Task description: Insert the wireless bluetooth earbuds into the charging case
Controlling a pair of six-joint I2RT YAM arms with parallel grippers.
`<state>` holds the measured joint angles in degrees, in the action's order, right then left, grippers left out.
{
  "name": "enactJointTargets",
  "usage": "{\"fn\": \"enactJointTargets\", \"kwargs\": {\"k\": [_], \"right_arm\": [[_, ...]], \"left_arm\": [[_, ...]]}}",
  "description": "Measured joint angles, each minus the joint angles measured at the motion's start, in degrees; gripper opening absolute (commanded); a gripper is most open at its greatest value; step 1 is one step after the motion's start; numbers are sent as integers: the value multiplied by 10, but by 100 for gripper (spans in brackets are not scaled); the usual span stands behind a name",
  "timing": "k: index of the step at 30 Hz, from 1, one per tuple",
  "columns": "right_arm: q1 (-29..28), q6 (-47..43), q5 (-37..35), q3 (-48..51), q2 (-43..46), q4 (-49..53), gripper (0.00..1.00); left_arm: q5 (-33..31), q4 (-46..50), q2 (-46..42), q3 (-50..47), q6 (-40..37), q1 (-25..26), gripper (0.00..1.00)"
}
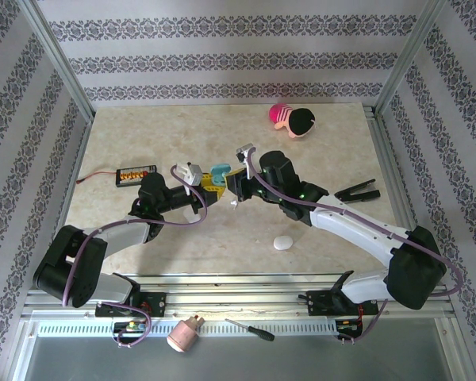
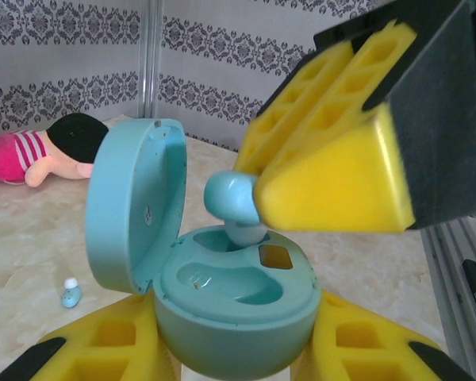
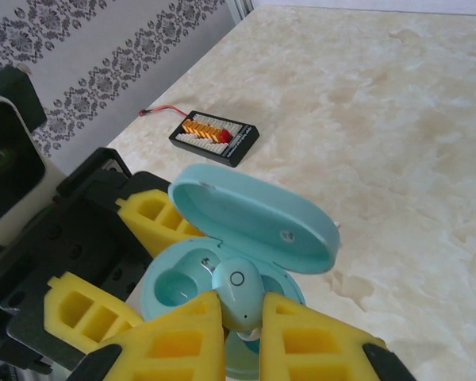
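A light blue charging case (image 2: 238,309) with its lid (image 2: 135,210) swung open is held above the table; my left gripper (image 2: 238,353) is shut on its base, one yellow pad on each side. My right gripper (image 3: 242,317) is shut on a light blue earbud (image 3: 239,292), whose white tip dips into the case's far socket (image 2: 242,232). The near socket (image 2: 238,282) is empty. In the top view the two grippers meet at the case (image 1: 220,171) mid-table. Another small blue and white earbud (image 2: 70,292) lies loose near the middle of the table.
A white pebble-shaped case (image 1: 282,243) lies on the table near the right arm. A black board with orange connectors (image 1: 136,174) sits to the left, a pink plush doll (image 1: 291,119) at the back, and a black clip (image 1: 357,191) at the right.
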<state>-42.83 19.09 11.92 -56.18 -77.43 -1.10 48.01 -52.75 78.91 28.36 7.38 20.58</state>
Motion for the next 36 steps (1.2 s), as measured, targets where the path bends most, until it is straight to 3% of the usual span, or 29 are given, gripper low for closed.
{"fn": "enactJointTargets", "kwargs": {"k": [15, 23, 30, 36], "right_arm": [[7, 0, 2, 22, 4, -26, 14], [11, 4, 10, 24, 10, -26, 25], [11, 9, 17, 24, 10, -26, 29], [15, 19, 28, 23, 26, -20, 47]], "left_arm": [[-2, -2, -2, 0, 15, 0, 28], [-2, -7, -2, 0, 19, 1, 28], [-2, -8, -2, 0, 20, 1, 28], [-3, -26, -2, 0, 19, 1, 28]]}}
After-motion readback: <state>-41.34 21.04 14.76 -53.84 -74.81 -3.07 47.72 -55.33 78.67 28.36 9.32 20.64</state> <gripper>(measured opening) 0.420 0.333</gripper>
